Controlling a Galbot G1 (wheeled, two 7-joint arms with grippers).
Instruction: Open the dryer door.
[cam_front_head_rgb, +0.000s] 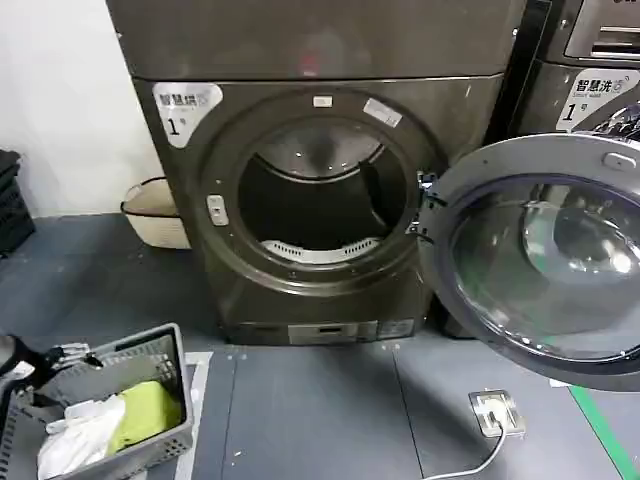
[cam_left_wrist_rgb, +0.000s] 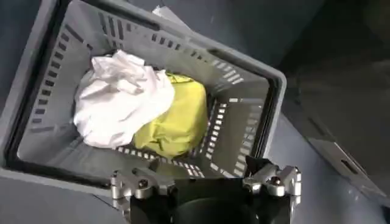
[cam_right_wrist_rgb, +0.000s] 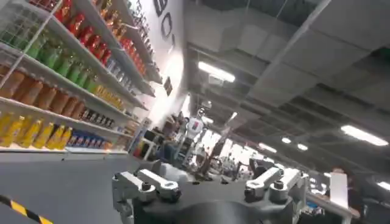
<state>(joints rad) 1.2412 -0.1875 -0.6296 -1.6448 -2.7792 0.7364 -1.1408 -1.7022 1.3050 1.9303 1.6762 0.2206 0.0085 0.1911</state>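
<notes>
— Dryer door, position?
— Swung wide open, hung on hinges at the right side of the drum mouth. Inner face turned to the head camera: grey rim, bulging glass. Far right edge cut off by the frame. Standing in front of the second machine and hiding most of its lower front.
— Dryer itself?
— Dark bronze-grey, white corner badge marked 1, small silver panel low on the front. Top cut off. Drum interior dark, back hard to make out.
— Left end effector?
— Low at the robot's left, over a grey basket on the floor. Fingers spread wide, holding nothing. White cloth and yellow-green cloth lying in the basket, touching. Basket partly cut off in the head view.
— Right end effector?
— Fingers set wide apart, empty. Pointed away from the dryer, toward shelves of bottles and a lit ceiling. Place relative to the door: cannot tell.
— Anything else on the floor?
— Socket box with a cable in front of the door, cable end cut off. Woven basket beside the dryer, half hidden behind its left corner.
</notes>
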